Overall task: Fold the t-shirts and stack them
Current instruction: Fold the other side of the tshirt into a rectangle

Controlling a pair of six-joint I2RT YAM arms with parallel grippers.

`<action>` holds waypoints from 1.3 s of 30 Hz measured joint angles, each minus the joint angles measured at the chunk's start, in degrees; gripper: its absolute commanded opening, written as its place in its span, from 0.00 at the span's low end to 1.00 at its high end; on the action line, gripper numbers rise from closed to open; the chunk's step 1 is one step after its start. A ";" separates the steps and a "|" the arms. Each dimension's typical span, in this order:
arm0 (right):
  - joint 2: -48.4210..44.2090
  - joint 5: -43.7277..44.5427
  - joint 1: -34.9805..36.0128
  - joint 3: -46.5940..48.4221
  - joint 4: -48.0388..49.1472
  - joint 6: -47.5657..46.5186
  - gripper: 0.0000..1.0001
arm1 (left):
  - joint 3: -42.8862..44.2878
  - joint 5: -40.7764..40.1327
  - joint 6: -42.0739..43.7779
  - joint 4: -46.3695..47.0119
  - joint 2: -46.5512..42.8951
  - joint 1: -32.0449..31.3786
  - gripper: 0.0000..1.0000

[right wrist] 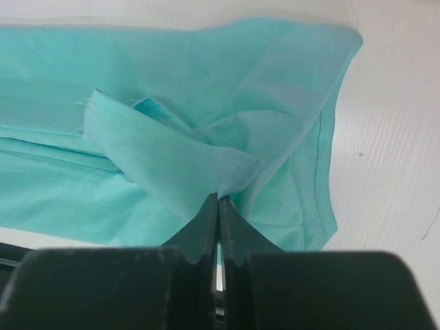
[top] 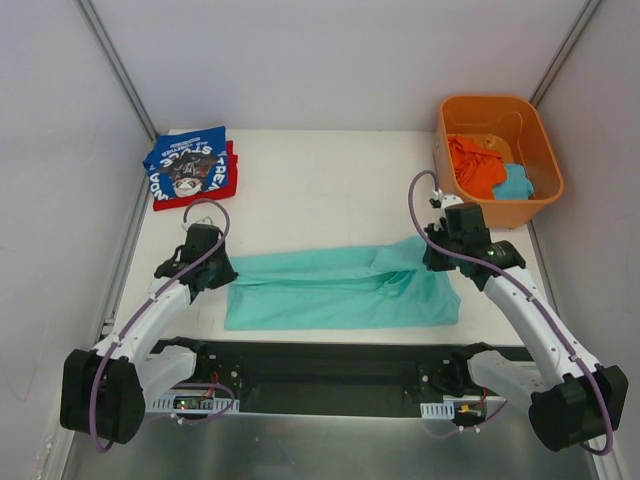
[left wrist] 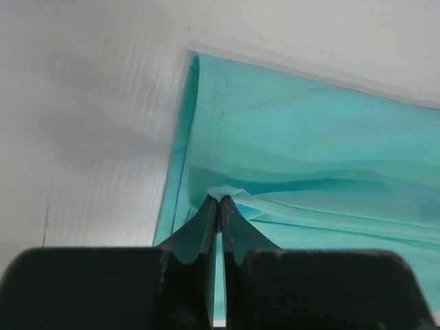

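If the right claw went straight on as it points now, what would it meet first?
The mint-teal t-shirt: the right claw is shut on its fold, and more cloth seems to lie ahead.

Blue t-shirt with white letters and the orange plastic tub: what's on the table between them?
Nothing. The top view shows only bare white table between the folded royal-blue t-shirt and the rigid orange plastic tub.

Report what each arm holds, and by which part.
Both hold the teal t-shirt: left fingers pinch a fold by its left edge, right fingers a turned-over hem at its right end.
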 measured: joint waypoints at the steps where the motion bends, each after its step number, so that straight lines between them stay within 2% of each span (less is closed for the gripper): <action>1: -0.42 0.11 0.00 -1.03 -0.17 0.48 0.04 | -0.79 -0.46 -0.33 0.13 -0.57 0.00 0.01; 3: -0.50 0.13 0.00 -2.62 -0.79 1.33 0.07 | -1.62 -1.01 -0.66 0.07 -1.33 0.00 0.04; 6: -0.50 -0.50 0.00 -6.12 -1.05 3.82 0.12 | -2.51 -1.01 -1.68 0.37 -1.77 0.00 0.19; 8: -0.68 -0.61 0.00 -8.17 -1.36 6.25 0.28 | -2.91 -0.98 -1.88 0.57 -1.84 0.00 0.53; 9: -0.87 -0.81 0.00 -9.33 -1.81 7.72 0.45 | -3.48 -0.94 -2.16 0.87 -2.12 0.00 0.65; 10: -1.09 -0.92 0.00 -10.21 -2.43 8.92 0.52 | -4.22 -0.90 -2.69 0.92 -2.73 0.00 0.90; 11: -1.60 -1.25 0.02 -11.28 -3.19 10.36 0.61 | -5.09 -0.76 -3.39 0.87 -3.67 0.00 0.99; 12: -2.32 -1.66 0.02 -12.20 -4.48 11.52 0.75 | -5.88 -0.68 -4.17 0.68 -4.92 0.00 0.99; 15: -5.90 -2.38 0.02 -13.18 -9.09 14.12 0.95 | -7.04 -0.66 -6.64 -0.90 -9.90 0.00 0.99; 16: -7.52 -2.47 0.02 -13.07 -10.19 14.69 0.99 | -7.04 -0.66 -7.21 -1.14 -11.78 0.00 0.99; 20: -12.07 -3.28 0.07 -9.75 -12.57 15.30 0.97 | -5.31 -0.13 -8.35 -2.08 -15.76 0.00 0.99; 23: -10.29 -5.55 0.07 -5.42 -11.02 14.93 0.97 | -1.88 2.32 -9.05 -2.12 -14.51 0.00 0.99; 28: 4.55 -10.45 0.07 1.77 -3.82 14.40 0.97 | 3.61 6.29 -9.44 -1.46 -7.45 -1.95 0.99; 33: 19.45 -16.09 0.11 2.19 3.50 14.45 0.97 | 4.96 7.28 -10.10 -0.37 0.04 -7.23 0.99; 39: 23.17 -20.39 0.52 -2.97 6.69 14.38 0.97 | 4.24 8.00 -10.95 0.00 3.72 -7.91 0.99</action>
